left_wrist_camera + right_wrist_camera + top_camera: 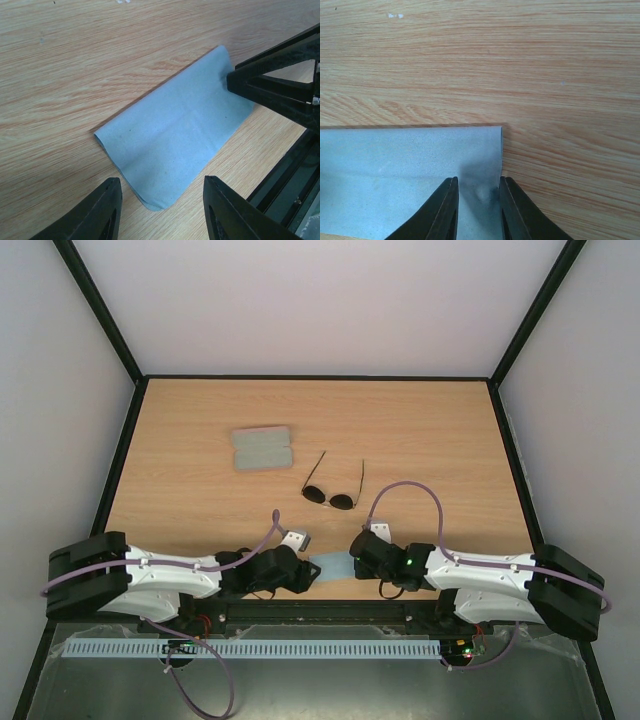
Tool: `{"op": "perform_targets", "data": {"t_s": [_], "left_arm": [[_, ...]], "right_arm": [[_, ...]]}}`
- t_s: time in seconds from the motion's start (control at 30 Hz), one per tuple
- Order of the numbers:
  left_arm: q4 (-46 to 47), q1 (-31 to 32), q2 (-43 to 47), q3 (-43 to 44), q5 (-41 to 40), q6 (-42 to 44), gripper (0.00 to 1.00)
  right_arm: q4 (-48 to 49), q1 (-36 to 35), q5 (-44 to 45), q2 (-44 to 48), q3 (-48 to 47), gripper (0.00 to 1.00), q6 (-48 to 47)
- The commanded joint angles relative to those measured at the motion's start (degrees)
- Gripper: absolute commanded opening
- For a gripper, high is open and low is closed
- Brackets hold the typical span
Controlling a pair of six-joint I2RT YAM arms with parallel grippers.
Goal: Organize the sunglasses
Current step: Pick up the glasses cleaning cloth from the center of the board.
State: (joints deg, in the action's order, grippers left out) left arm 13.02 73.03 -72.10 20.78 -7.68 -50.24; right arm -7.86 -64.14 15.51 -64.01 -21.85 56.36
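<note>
Near edge: both arms are lying folded low, wrists meeting over the cloth point(330, 565). The right fingers point(445, 210) are apart over its right end. The left fingers point(107, 210) are hanging spread above its near edge, gripping nothing. Cloth handling seems to be going first; the next move likely needs a clean lift without dragging. The sunglasses point(332, 492) are sitting untouched on the bench point(430, 440), temples unfolded, with the open case point(261, 449) lying beyond, leftward.

The sunglasses point(341, 501) lie unfolded at the middle of the table point(440, 440). Two round dark lenses sit side by side in a thin dark wire frame. The long thin temples are spread and point toward 1 o'clock.
</note>
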Motion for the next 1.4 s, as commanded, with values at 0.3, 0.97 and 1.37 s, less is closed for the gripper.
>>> {"op": "perform_targets", "data": {"t_s": [0.3,0.97,1.37], "left_arm": [[1.13,-0.39,-1.69,-0.23,0.19,-0.61,0.47],[0.58,-0.06,-11.63,4.26,-0.93,-0.98,0.24],[-1.25,0.09,-11.08,4.67,-3.04,-1.29,0.03]], "right_arm": [[-5.46,0.1,2.21,-1.12,1.53,0.12,0.42],[-3.03,0.15,0.41,-2.71,1.36,0.01,-0.72],[-1.93,0.15,-0.54,-2.08,0.99,0.01,-1.19]]}}
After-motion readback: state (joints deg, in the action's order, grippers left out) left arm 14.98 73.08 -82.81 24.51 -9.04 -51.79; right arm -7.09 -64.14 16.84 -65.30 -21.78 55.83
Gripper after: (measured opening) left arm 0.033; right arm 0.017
